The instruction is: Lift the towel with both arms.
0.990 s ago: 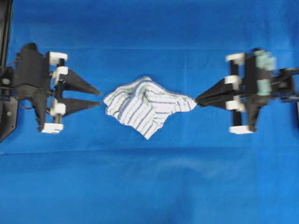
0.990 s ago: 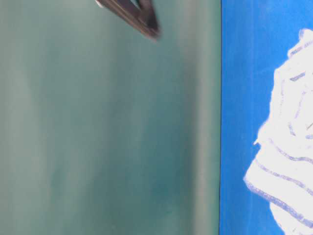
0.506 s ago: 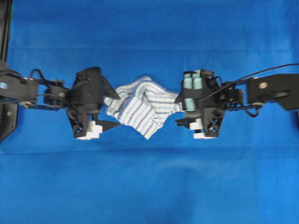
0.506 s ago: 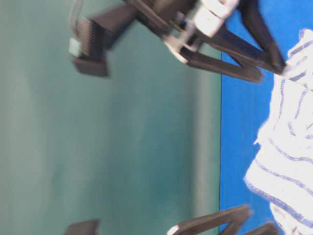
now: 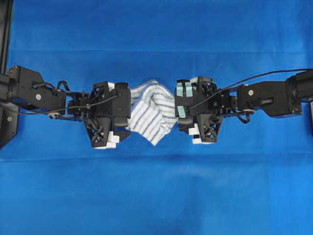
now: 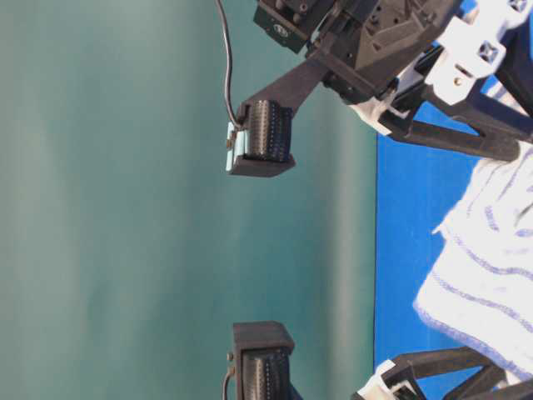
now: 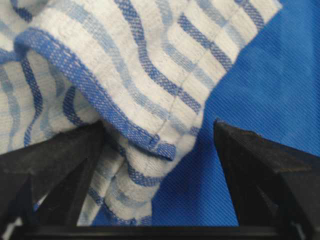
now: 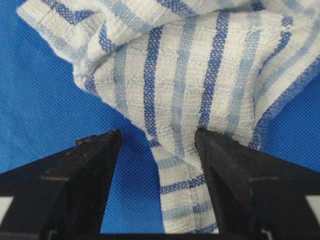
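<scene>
Striped towel [image 5: 149, 115] centre frame: soft, light, crumpled. Left gripper [image 7: 159, 150] and right gripper [image 8: 156, 160] both wide, straddling hems, nothing held. I'd pinch bunched edges.

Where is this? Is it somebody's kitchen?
Probably not a kitchen; it looks like a robot test bench. A plain blue cloth covers the table, two black robot arms, left gripper and right gripper, reach in, and only a striped towel lies there.

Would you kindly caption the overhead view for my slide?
Left gripper and right gripper, both open, flank a crumpled striped towel on blue cloth.
</scene>
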Robot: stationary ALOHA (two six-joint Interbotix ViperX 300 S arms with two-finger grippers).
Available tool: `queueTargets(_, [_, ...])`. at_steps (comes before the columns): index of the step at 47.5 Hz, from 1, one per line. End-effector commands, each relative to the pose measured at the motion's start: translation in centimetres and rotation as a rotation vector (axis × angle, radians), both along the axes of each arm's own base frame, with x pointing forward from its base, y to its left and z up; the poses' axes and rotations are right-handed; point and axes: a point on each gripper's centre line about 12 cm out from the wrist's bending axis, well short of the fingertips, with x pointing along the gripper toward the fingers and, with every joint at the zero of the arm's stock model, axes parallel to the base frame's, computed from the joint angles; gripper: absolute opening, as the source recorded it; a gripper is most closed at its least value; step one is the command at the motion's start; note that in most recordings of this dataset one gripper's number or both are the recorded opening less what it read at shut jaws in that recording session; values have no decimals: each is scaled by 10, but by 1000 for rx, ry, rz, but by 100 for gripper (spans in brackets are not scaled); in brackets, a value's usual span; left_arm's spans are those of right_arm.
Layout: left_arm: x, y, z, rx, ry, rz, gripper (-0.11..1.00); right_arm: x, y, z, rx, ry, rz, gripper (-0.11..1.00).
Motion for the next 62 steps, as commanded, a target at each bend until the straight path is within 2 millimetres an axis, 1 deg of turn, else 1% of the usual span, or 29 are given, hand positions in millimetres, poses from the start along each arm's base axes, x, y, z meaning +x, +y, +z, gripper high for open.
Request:
queueTargets(1, [7,2,9,-1,-34,6,80,7,-3,12,-4,-49,-4,64])
queueTargets(2, [7,2,9,0,-32,6,78,7,-4,12,-2,-51,-8,63])
queueTargets(4, [7,2,9,0,-31,6,68,7,-6,12,-4,-52,-10,59])
queueTargets(7, [6,2,8,0,-26,6,51,7,-9,12,-4,-52,-20,50])
queueTargets(10, [6,3,8,-1,-23,10,33,6,-13,11,-4,-50,-31,34])
queueTargets(13, [6,5,9,-2,-23,17,16,6,-16,11,-3,-51,-38,16])
queueTargets(15, [7,6,10,-2,-23,20,8,6,-16,13,-4,-54,-39,5])
queueTargets(16, [7,7,10,-2,-25,23,5,6,-16,12,-4,-52,-37,2])
queueTargets(24, [10,8,24,-8,-28,30,5,6,-16,15,0,-57,-44,2])
queueTargets(28, [10,8,36,-15,-31,36,5,6,-16,26,5,-73,-50,2])
queueTargets(29, [10,8,42,-19,-35,38,5,6,-16,29,7,-79,-52,2])
queueTargets(33, [10,7,58,-32,-48,47,5,4,-16,46,13,-107,-62,2])
queueTargets(37, [9,8,78,-40,-66,54,5,1,-16,68,15,-135,-66,2])
queueTargets(41, [6,7,103,-42,-95,51,5,-5,-16,96,14,-156,-68,2])
queueTargets(42, [5,7,109,-42,-102,52,5,-7,-15,105,13,-161,-67,2])
queueTargets(44, [3,7,126,-43,-126,51,5,-10,-15,118,12,-167,-70,2])
queueTargets(52, [-8,7,178,-44,-191,46,5,-21,-15,177,6,-208,-71,2])
queueTargets(53, [-11,6,189,-46,-204,44,5,-22,-15,184,6,-217,-71,2])
queueTargets(58, [-22,6,224,-45,-250,41,5,-28,-15,216,1,-248,-72,2])
queueTargets(59, [-25,6,231,-45,-260,41,5,-30,-15,226,0,-257,-73,2])
queueTargets(62, [-30,5,250,-46,-292,38,5,-33,-15,243,-2,-271,-73,2])
